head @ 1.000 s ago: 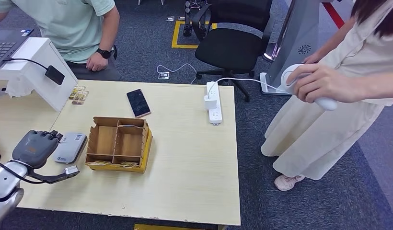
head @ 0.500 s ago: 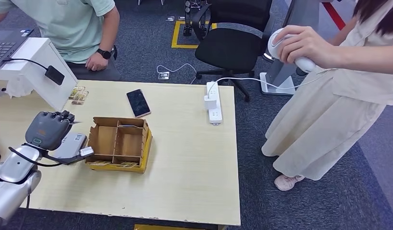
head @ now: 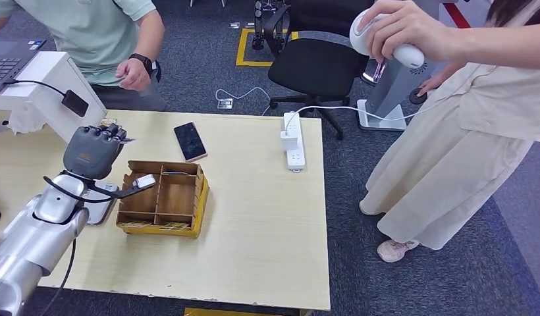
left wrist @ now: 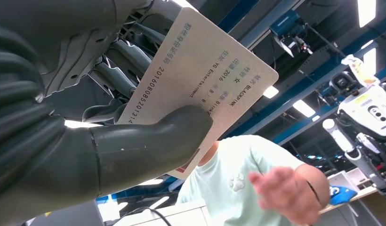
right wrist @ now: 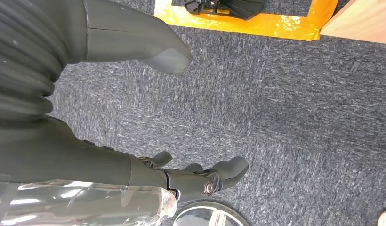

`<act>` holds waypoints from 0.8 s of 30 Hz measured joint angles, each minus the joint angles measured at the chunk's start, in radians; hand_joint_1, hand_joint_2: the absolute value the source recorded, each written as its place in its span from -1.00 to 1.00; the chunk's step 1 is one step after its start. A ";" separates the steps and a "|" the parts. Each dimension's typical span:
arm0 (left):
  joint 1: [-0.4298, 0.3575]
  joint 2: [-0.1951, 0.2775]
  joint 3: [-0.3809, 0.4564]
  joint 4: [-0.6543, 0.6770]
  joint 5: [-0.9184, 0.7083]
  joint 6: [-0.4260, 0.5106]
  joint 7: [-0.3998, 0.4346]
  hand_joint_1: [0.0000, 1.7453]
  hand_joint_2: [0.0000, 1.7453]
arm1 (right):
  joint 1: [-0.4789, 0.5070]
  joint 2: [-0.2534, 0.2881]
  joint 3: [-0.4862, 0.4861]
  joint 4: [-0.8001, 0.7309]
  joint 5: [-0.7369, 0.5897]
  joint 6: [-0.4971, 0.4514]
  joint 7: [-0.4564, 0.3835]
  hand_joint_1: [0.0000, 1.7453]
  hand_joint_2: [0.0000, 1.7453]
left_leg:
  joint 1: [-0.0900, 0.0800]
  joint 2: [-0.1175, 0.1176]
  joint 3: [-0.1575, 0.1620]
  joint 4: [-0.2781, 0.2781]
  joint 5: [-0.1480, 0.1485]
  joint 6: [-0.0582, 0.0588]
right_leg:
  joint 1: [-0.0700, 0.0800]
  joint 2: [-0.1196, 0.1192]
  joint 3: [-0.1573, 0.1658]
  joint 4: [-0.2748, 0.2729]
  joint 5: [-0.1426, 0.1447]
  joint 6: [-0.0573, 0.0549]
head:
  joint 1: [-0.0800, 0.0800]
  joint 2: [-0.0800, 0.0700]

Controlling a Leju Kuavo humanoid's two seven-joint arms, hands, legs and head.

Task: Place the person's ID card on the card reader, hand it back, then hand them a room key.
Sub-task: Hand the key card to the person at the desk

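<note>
My left hand point(head: 93, 153) is raised above the table's left side and reaches toward the seated person in a green shirt. It pinches the pale printed ID card point(left wrist: 205, 80) between its thumb and fingers. That person's open hand point(head: 132, 74) is lifted just beyond mine and shows blurred past the card point(left wrist: 280, 190). The grey card reader point(head: 99, 212) lies flat on the table, partly hidden under my left arm. Beside it stands a wooden compartment box point(head: 203, 191). My right hand point(right wrist: 87, 155) hangs over the carpet, fingers apart, holding nothing.
A black phone point(head: 189, 141) and a white power strip point(head: 293, 139) lie on the table's far side. A white stand point(head: 50, 99) occupies the far left corner. A standing person at the right holds up a white device point(head: 386, 39). An office chair point(head: 320, 59) stands behind the table.
My left hand has lifted from the card reader and moved toward the seated person with the card. That person's hand has risen. The standing person has raised the white device.
</note>
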 joint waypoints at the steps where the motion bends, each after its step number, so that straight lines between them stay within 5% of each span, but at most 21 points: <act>1: -0.009 -0.004 -0.006 0.006 -0.004 -0.003 0.001 1.00 1.00 | -0.001 0.000 0.001 0.000 0.000 0.000 0.000 -1.00 1.00 | 0.000 0.000 0.000 0.000 0.000 0.000 | 0.000 0.000 0.000 0.000 0.000 0.000 | 0.000 0.000; 14: -0.238 -0.028 -0.076 0.156 -0.016 -0.072 0.074 1.00 1.00 | -0.004 0.001 0.011 0.006 -0.020 0.001 0.004 -1.00 1.00 | 0.000 0.000 0.000 0.000 0.001 -0.002 | 0.000 0.000 0.000 0.000 0.001 0.000 | 0.000 0.000; 24: -0.300 -0.048 -0.087 0.233 -0.014 -0.055 0.102 1.00 1.00 | 0.006 0.002 0.014 0.011 -0.031 -0.006 0.006 -1.00 1.00 | 0.000 0.000 0.000 0.000 0.001 -0.002 | 0.000 0.000 0.000 0.000 0.001 0.000 | 0.000 0.000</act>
